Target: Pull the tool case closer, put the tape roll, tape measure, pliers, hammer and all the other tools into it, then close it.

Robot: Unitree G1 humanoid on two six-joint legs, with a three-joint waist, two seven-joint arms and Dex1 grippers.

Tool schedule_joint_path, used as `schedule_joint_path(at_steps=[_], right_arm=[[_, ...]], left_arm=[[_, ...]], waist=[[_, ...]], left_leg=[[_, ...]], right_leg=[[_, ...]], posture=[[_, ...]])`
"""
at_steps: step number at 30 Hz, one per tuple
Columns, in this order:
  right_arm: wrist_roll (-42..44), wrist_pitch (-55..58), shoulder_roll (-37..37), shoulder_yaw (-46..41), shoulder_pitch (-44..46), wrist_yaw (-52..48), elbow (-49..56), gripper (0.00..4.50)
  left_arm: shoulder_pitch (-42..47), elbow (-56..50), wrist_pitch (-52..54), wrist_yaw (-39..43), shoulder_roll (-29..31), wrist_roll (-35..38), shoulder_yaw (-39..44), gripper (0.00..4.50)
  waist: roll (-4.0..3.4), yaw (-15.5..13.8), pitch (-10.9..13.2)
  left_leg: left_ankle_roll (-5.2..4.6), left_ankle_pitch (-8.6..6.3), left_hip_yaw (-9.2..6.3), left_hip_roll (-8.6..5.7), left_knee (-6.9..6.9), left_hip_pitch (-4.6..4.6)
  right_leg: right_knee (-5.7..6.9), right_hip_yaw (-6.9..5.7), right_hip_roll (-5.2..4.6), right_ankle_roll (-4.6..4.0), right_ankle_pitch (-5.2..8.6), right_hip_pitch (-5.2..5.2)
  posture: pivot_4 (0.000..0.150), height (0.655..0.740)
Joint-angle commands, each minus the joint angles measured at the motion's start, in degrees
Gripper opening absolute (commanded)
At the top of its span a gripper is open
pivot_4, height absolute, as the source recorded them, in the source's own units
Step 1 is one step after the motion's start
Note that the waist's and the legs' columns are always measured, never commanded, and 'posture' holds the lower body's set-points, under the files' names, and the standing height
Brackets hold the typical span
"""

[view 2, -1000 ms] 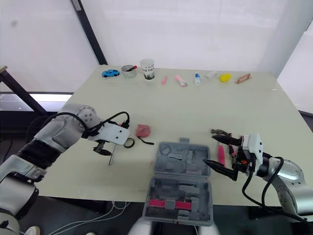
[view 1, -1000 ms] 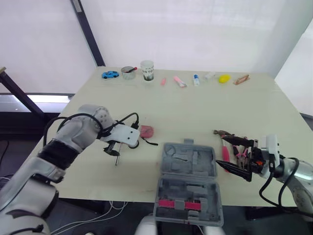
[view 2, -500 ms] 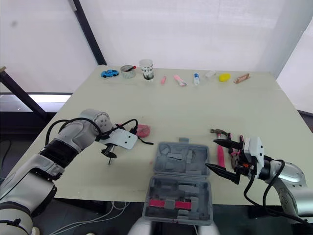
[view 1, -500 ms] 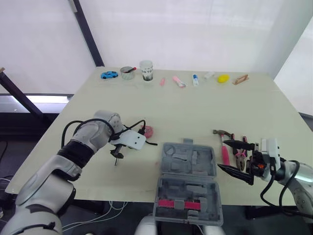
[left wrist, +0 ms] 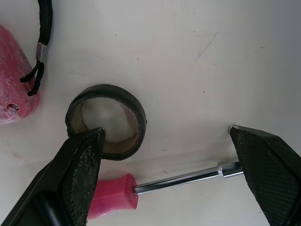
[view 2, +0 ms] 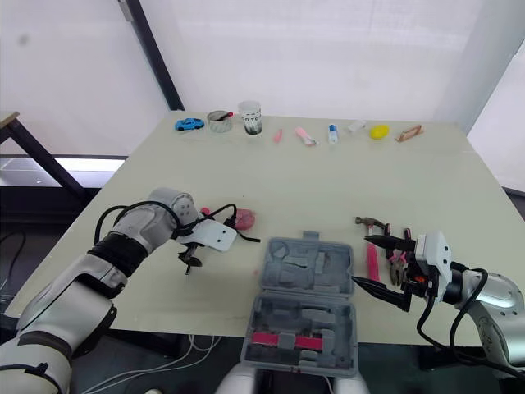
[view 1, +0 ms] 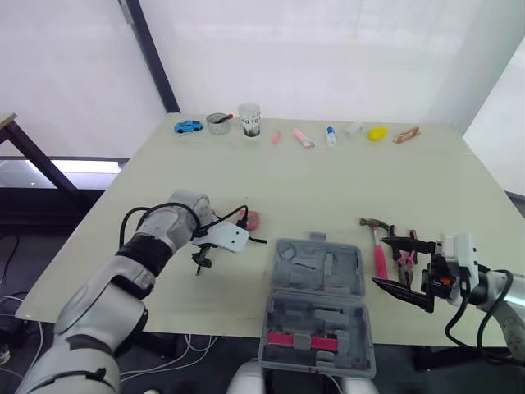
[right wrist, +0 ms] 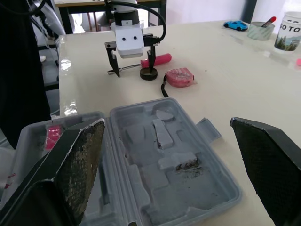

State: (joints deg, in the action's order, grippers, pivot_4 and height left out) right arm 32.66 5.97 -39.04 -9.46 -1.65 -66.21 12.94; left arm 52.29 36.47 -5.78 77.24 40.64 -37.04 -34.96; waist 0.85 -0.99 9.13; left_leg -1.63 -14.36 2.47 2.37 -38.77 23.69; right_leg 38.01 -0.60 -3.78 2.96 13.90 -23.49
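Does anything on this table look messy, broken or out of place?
Only slightly: dark grit smears one recess of the open case. Otherwise nothing looks broken, spilled or askew.

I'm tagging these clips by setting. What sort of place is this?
Probably a robot test lab: a big pale table before white translucent panels, with unrelated props such as a blue toy car and a cup lined along its far edge.
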Motion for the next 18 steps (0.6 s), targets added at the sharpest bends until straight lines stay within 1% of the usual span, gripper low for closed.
schedule_joint_path(at_steps=[1,2,5,7,9,11,14,18], right_arm=[[0.86,-0.61,-0.4,-1.85,-0.26,0.06,1.81,4.5],[0.86,-0.7,-0.43,-1.9,-0.39,-0.01,1.75,4.5],[0.93,-1.15,-0.56,-2.25,-0.93,-0.38,1.36,4.5],[0.93,-1.29,-0.64,-2.48,-1.16,-0.56,1.14,4.5],[0.83,-1.38,-0.57,-2.57,-1.33,-0.63,1.07,4.5],[0.72,-1.48,-0.39,-2.52,-1.57,-0.6,1.2,4.5],[0.53,-1.63,-0.06,-2.15,-1.71,-0.4,1.46,4.5],[0.92,-1.55,0.14,-2.06,-1.88,-0.28,1.98,4.5]], left_arm=[[1.37,2.66,-1.64,-2.76,-1.7,-1.38,-1.12,3.62],[1.75,3.34,-2.03,-2.74,-2.02,-1.5,-1.21,3.12],[3.06,5.52,-3.37,-3.08,-3.07,-2.07,-1.54,1.84],[4.08,6.92,-4.15,-3.17,-3.68,-2.53,-1.8,0.83],[5.52,8.4,-5.09,-3.14,-4.29,-3.13,-2.1,0.05],[6.97,9.29,-5.97,-2.93,-4.8,-3.37,-2.19,0.05],[9.02,9.37,-7.18,-1.45,-4.92,-3.37,-2.18,0.05],[9.71,7.01,-7.95,1.81,-3.9,-2.54,-1.72,0.05]], waist=[[-0.07,-0.01,-0.04],[-0.11,-0.16,-0.06],[-0.21,-0.32,-0.12],[-0.25,-0.53,-0.15],[-0.25,-0.73,-0.15],[-0.21,-0.85,-0.12],[0.03,-0.8,0.02],[0.15,0.09,0.09]], left_leg=[[0.0,0.0,-0.01,-0.01,0.0,0.0],[0.0,0.0,-0.03,-0.02,-0.01,0.0],[-0.01,0.01,-0.14,-0.02,-0.09,0.02],[-0.01,0.01,-0.15,-0.05,-0.12,0.02],[-0.01,0.01,-0.2,-0.05,-0.18,0.05],[-0.01,0.01,-0.24,-0.05,-0.24,0.1],[-0.02,0.0,-0.28,-0.05,-0.27,0.18],[-0.03,-0.01,-0.25,-0.05,-0.27,0.22]], right_leg=[[0.0,0.01,0.0,0.0,0.0,0.01],[0.01,0.01,0.01,0.0,0.0,0.01],[0.03,0.06,0.12,0.0,0.0,0.06],[0.04,0.1,0.13,0.0,0.0,0.07],[0.04,0.12,0.18,0.0,0.0,0.08],[0.04,0.13,0.2,0.01,0.0,0.08],[0.01,0.12,0.22,0.01,-0.01,0.07],[-0.06,0.15,0.22,0.01,-0.01,0.06]], posture=[[0.15,0.74],[0.15,0.74],[0.15,0.74],[0.15,0.74],[0.15,0.74],[0.15,0.74],[0.15,0.74],[0.15,0.74]])
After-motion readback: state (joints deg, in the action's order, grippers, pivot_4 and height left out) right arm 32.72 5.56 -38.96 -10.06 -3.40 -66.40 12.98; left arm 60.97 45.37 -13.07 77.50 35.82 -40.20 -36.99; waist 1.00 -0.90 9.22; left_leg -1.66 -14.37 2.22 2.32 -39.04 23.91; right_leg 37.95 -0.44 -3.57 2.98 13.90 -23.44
